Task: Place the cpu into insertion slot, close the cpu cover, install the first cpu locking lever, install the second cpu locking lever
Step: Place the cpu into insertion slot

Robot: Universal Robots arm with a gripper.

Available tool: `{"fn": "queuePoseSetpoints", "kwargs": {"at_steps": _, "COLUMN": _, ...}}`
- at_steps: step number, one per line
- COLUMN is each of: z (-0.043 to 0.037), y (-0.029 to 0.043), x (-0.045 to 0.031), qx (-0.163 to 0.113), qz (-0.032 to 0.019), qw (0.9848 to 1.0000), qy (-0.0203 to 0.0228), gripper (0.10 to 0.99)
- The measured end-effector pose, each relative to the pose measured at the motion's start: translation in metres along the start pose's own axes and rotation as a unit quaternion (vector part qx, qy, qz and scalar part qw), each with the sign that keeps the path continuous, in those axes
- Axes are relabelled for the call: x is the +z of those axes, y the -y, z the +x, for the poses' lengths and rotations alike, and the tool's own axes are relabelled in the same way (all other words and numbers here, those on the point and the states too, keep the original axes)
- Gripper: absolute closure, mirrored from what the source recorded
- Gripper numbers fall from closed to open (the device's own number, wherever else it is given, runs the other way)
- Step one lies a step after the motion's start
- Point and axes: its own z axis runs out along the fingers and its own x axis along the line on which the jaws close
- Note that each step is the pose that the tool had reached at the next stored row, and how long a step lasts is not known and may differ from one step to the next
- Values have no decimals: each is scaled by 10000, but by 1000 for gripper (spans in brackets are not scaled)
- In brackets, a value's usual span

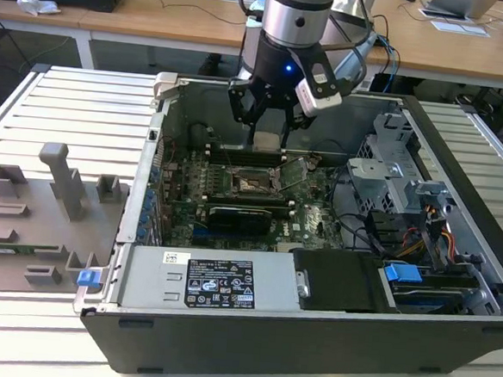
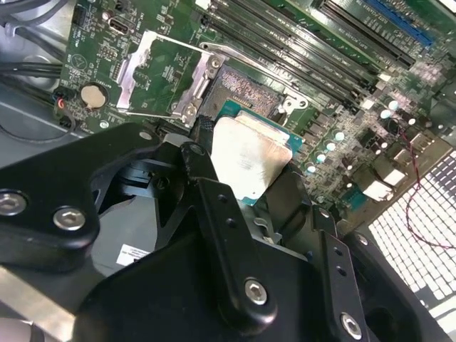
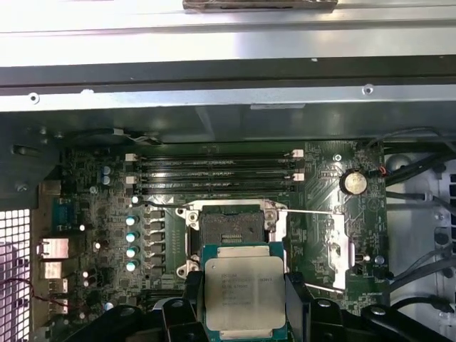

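End effector (image 3: 244, 305) grips one cpu (image 3: 244, 285) near one slot (image 3: 229, 231).

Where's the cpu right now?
In the first wrist view the cpu is clamped in the gripper, just clear of the empty insertion slot, whose cpu cover is flipped open.

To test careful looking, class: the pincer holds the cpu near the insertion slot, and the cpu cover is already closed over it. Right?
Not quite. The cpu cover stands open beside the insertion slot, whose pin field lies bare, as the first wrist view shows. The pincer does hold the cpu near the slot.
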Motion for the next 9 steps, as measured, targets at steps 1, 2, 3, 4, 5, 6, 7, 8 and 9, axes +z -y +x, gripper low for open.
{"fn": "queuePoseSetpoints", "kwargs": {"at_steps": 1, "z": 0, "y": -1, "x": 11, "qx": -1, "qz": 0, "qw": 10000, "qy": 0, "gripper": 545}}
{"fn": "queuePoseSetpoints", "kwargs": {"at_steps": 2, "z": -1, "y": -1, "x": 24, "qx": -1, "qz": 0, "qw": 10000, "qy": 0, "gripper": 545}}
{"fn": "queuePoseSetpoints", "kwargs": {"at_steps": 3, "z": -1, "y": -2, "x": 32, "qx": -1, "qz": 0, "qw": 10000, "qy": 0, "gripper": 545}}
{"fn": "queuePoseSetpoints", "kwargs": {"at_steps": 4, "z": -1, "y": -3, "x": 50, "qx": -2, "qz": 1, "qw": 10000, "qy": 0, "gripper": 545}}
{"fn": "queuePoseSetpoints", "kwargs": {"at_steps": 5, "z": -2, "y": -4, "x": 65, "qx": -3, "qz": 1, "qw": 10000, "qy": 0, "gripper": 545}}
{"fn": "queuePoseSetpoints", "kwargs": {"at_steps": 6, "z": -2, "y": -5, "x": 74, "qx": -4, "qz": 1, "qw": 10000, "qy": 0, "gripper": 545}}
{"fn": "queuePoseSetpoints", "kwargs": {"at_steps": 7, "z": -3, "y": -6, "x": 81, "qx": -5, "qz": 1, "qw": 10000, "qy": 0, "gripper": 545}}
{"fn": "queuePoseSetpoints", "kwargs": {"at_steps": 8, "z": -3, "y": -7, "x": 93, "qx": -6, "qz": 0, "qw": 10000, "qy": 0, "gripper": 545}}
{"fn": "queuePoseSetpoints", "kwargs": {"at_steps": 9, "z": -4, "y": -7, "x": 105, "qx": -7, "qz": 0, "qw": 10000, "qy": 0, "gripper": 545}}
